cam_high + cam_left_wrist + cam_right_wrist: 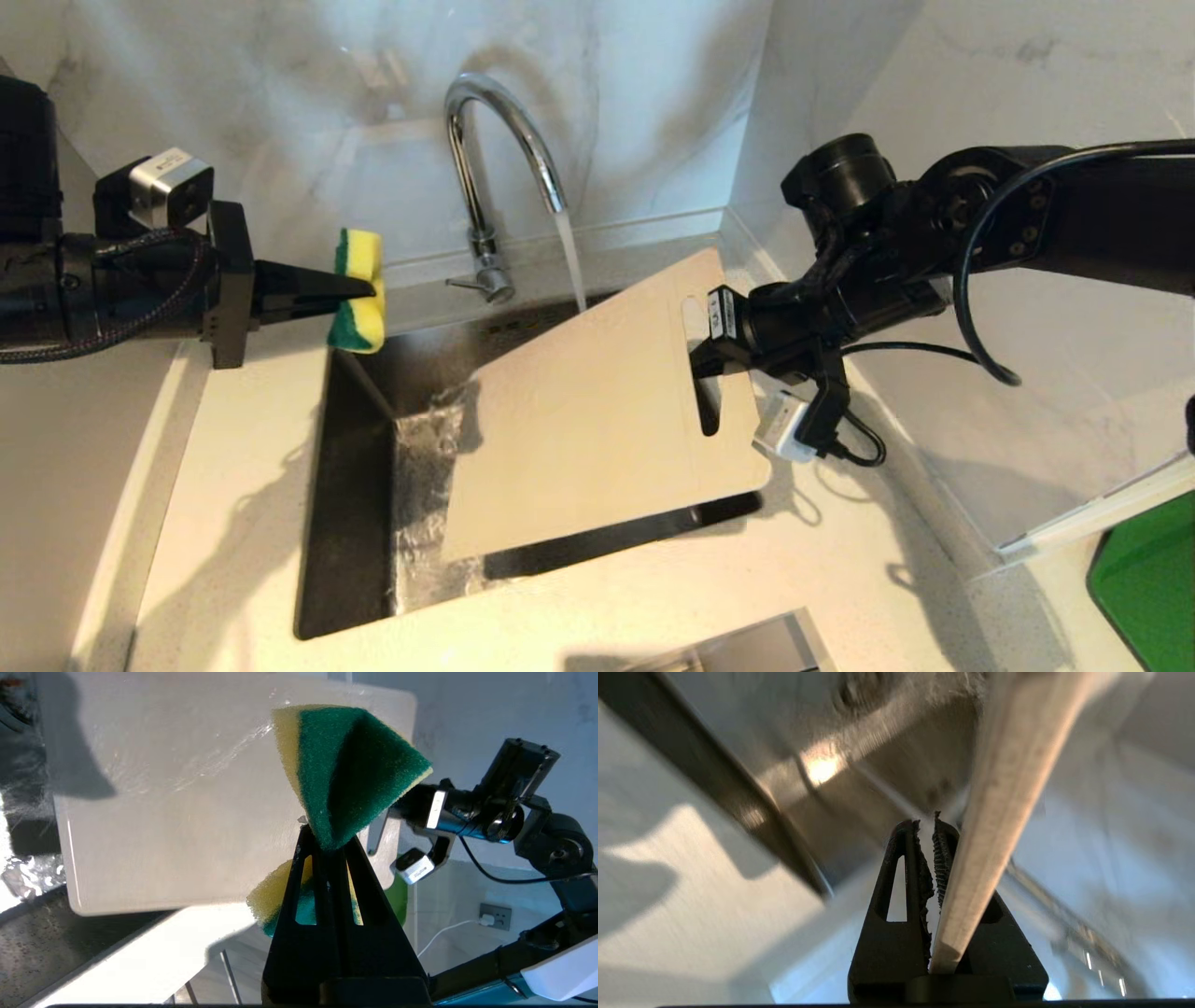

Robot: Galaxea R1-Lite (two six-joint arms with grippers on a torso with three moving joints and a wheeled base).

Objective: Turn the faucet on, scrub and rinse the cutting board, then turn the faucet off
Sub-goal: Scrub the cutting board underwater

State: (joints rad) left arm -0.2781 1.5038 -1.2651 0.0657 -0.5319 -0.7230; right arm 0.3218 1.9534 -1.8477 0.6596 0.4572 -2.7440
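Right gripper (702, 359) was clamped nearly closed on the cutting board (597, 420) at its handle-slot end, one finger (903, 877) through the slot; the board hung tilted over the sink (350, 523), its far edge under the running stream; sink basin was dark, water splashing at the board's lower left corner; the faucet (495, 159) stood behind the sink, water flowing from its spout; left gripper (359, 289) was pinched tight on a yellow-green sponge (359, 291), held in the air left of the faucet, well apart from the board; a green flat object (1148, 579) lay at the counter's right.
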